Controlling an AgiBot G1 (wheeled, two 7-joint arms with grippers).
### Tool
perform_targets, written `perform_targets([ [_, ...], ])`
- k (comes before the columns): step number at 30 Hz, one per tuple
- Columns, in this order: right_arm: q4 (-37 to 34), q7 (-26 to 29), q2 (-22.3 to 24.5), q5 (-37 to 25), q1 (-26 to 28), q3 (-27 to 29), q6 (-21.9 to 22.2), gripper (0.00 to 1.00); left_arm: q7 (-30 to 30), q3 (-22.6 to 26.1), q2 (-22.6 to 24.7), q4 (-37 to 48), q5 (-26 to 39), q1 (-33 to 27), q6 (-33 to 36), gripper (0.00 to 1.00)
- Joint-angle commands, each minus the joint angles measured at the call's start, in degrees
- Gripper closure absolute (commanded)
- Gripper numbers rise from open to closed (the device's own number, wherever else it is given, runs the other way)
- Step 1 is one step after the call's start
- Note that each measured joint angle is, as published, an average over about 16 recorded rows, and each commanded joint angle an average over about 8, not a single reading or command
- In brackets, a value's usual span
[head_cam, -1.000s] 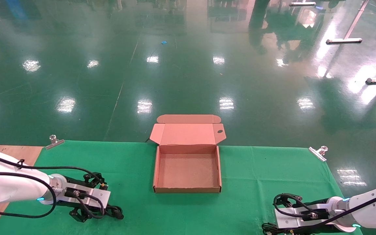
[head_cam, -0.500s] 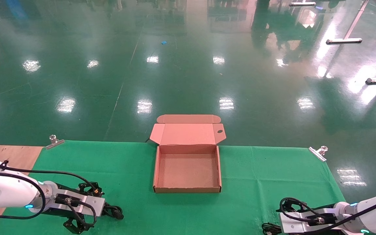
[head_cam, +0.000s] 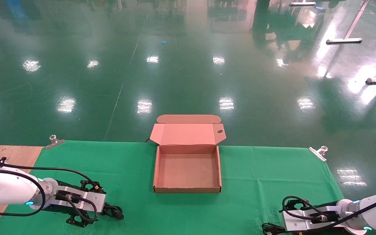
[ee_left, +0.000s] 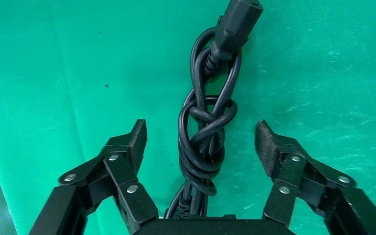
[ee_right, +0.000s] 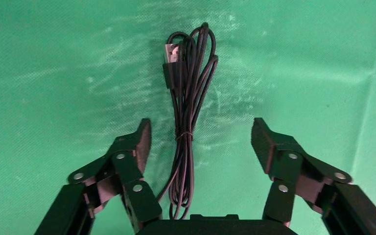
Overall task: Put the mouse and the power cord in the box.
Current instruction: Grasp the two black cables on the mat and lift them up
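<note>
We keep our left claw (ee_left: 200, 142) spread wide astride the knotted thick black power cord (ee_left: 206, 132), closing squarely on the bundle.

Bench (head_cam: 18, 153) w/ green cloth (head_cam: 256, 176) over most of it, bare wood at far-left corner. Metal clips (head_cam: 54, 141) at cloth's far left & far right corners. On cloth: open brown box (head_cam: 188, 189) at centre, lid flat out past far edge; knotted power cord (ee_left: 206, 137) near left; bundled thin wire (ee_right: 188, 117) near right.
</note>
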Motion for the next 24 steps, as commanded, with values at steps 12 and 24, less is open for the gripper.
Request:
perform_targets([
  [12, -1.10, -0.58, -0.43, -0.39, 0.45, -0.29, -0.15, 1.00, 0.42, -0.01, 0.12, 0.30, -0.01, 0.57, -0.02, 1.00],
  [24, 0.23, 0.86, -0.10, -0.61, 1.06, -0.49, -1.77, 1.00, 1.00, -0.21, -0.84, 0.25, -0.30, -0.14, 1.33, 1.00],
])
